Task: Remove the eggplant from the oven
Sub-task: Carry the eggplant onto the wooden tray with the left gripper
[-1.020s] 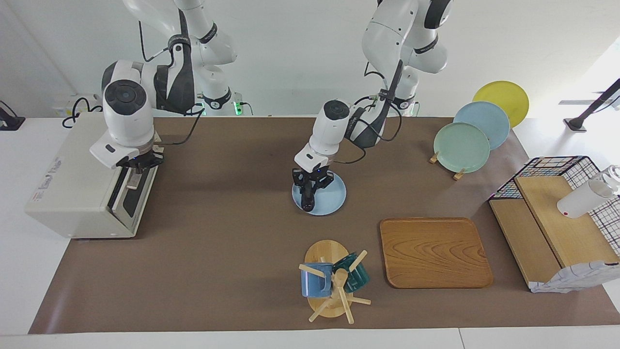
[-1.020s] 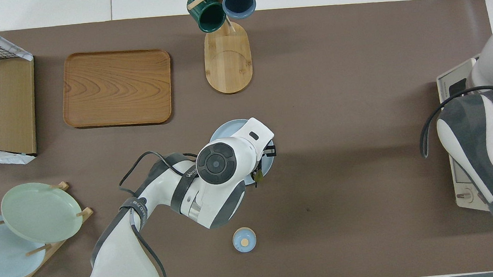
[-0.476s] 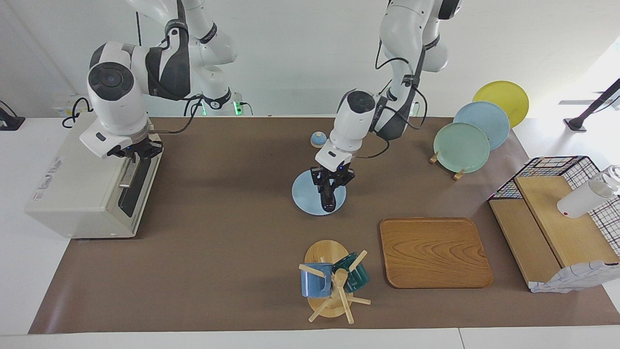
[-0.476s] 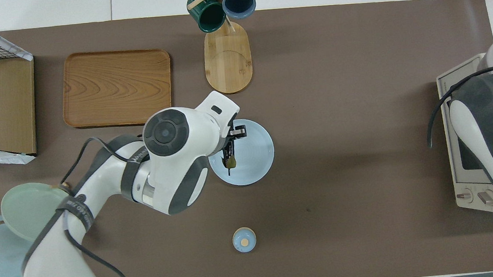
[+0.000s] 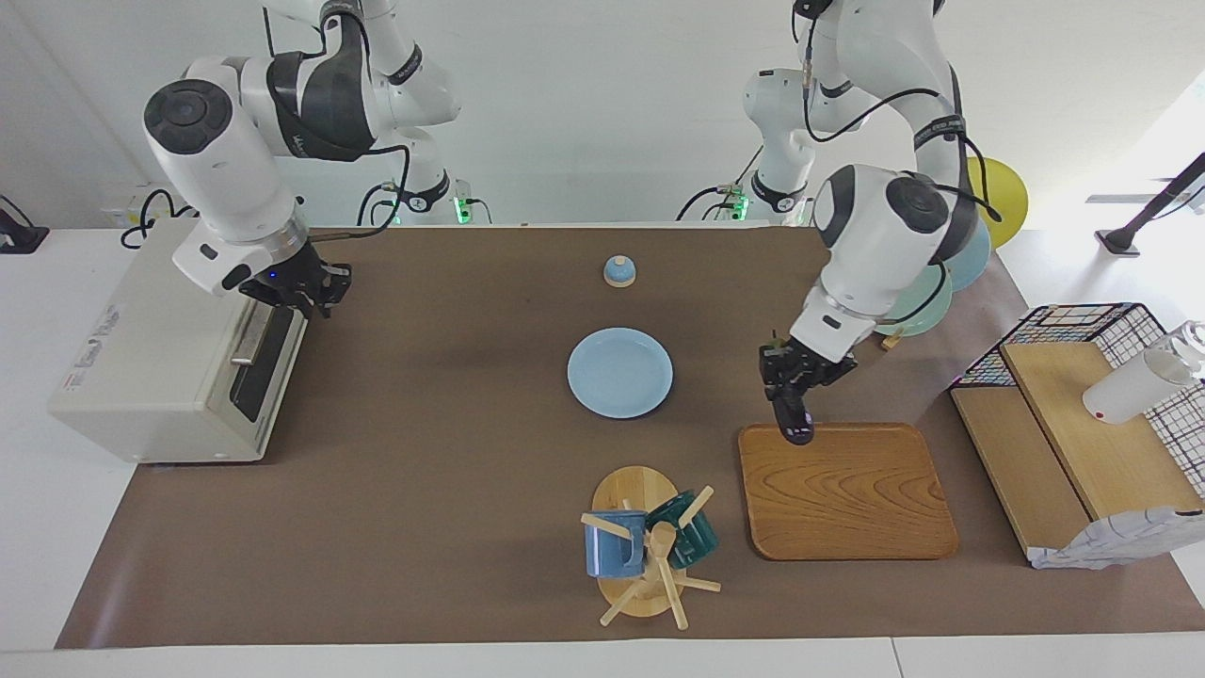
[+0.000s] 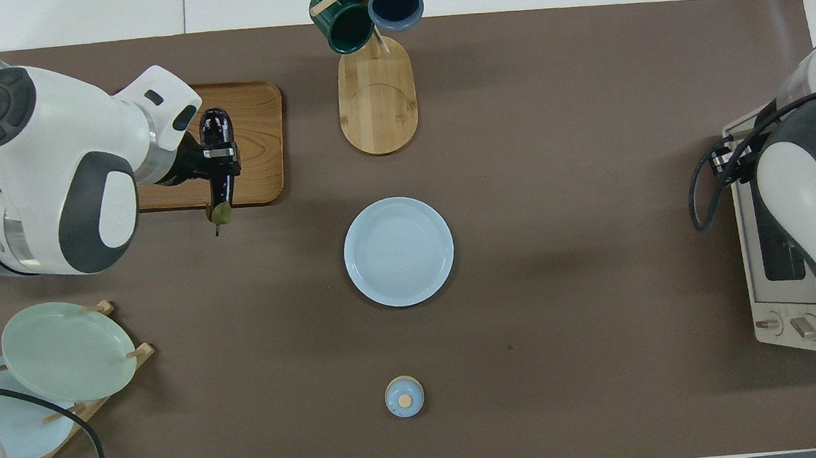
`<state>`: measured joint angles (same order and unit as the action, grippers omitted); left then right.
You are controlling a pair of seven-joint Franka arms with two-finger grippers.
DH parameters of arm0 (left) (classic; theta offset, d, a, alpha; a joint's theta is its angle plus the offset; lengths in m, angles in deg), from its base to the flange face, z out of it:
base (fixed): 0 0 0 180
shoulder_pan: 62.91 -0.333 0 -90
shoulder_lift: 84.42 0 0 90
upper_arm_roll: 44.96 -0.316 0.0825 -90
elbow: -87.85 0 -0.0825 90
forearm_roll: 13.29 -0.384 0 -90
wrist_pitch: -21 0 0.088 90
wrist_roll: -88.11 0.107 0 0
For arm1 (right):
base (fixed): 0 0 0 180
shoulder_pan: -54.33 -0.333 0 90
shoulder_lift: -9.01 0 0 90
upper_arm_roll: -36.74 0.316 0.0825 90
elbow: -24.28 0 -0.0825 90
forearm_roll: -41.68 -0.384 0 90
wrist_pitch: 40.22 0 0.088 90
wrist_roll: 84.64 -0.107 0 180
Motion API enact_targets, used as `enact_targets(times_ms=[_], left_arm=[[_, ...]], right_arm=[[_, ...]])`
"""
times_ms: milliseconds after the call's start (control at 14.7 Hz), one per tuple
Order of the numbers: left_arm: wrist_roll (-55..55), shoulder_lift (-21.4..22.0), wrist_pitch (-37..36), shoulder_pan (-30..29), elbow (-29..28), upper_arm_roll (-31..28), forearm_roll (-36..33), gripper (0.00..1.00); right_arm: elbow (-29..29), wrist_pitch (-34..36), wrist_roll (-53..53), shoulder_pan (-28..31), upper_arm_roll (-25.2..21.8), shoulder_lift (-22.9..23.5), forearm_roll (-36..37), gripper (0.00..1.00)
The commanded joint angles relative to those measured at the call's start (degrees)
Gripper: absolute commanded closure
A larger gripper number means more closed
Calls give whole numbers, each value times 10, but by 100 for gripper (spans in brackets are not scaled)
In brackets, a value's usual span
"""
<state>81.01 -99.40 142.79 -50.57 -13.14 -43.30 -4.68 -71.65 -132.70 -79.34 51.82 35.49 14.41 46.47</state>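
Note:
The eggplant [image 5: 792, 417] is dark purple and is held roughly level in my left gripper [image 5: 796, 375], which is shut on its middle. It is over the edge of the wooden tray [image 5: 847, 494] that lies nearest the robots. In the overhead view the eggplant [image 6: 216, 136] lies across my left gripper [image 6: 221, 167], with its green stem end just off the tray [image 6: 255, 139]. The cream oven [image 5: 151, 367] stands at the right arm's end of the table, its dark glass door [image 5: 266, 356] closed. My right gripper [image 5: 299, 285] is open and empty, just in front of the door.
A light blue plate [image 5: 620, 373] lies mid-table, and a small blue lid [image 5: 618, 271] lies nearer the robots. A mug tree [image 5: 645, 556] stands beside the tray. A plate rack [image 5: 894, 282] and a wire basket with wooden boards [image 5: 1073, 443] stand at the left arm's end.
My left gripper carried the eggplant from over the blue plate to over the wooden tray's edge. My right gripper lifted off the oven door, which went from ajar to closed.

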Motion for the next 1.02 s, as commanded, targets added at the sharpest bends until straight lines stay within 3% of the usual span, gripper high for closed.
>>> enact_targets(times_ms=[0,68,204,272,544,884,952], left_arm=[[56,-71,-3,-49,67,7,0,100],[72,-100,-2,-56,92,7,-4,100],[84,-149,29,-57,113,7,-13,100],[85,-159,64,-58,112,7,-14,100],[87,-167,99,-67,98,7,-14,100],[110,-167,100,-70,91,7,-15,100],[118,-166,96,-71,91,7,-15,92]], right_arm=[[8,5,10,8,2,5,-16,45],[8,6,10,8,2,-1,-16,36],[7,16,10,12,2,-20,-16,6],[7,16,10,13,1,-22,-18,0],[9,8,10,6,-1,-29,-21,0],[7,26,15,-20,-44,-51,-15,0],[7,18,16,-18,-49,-51,-15,0]])
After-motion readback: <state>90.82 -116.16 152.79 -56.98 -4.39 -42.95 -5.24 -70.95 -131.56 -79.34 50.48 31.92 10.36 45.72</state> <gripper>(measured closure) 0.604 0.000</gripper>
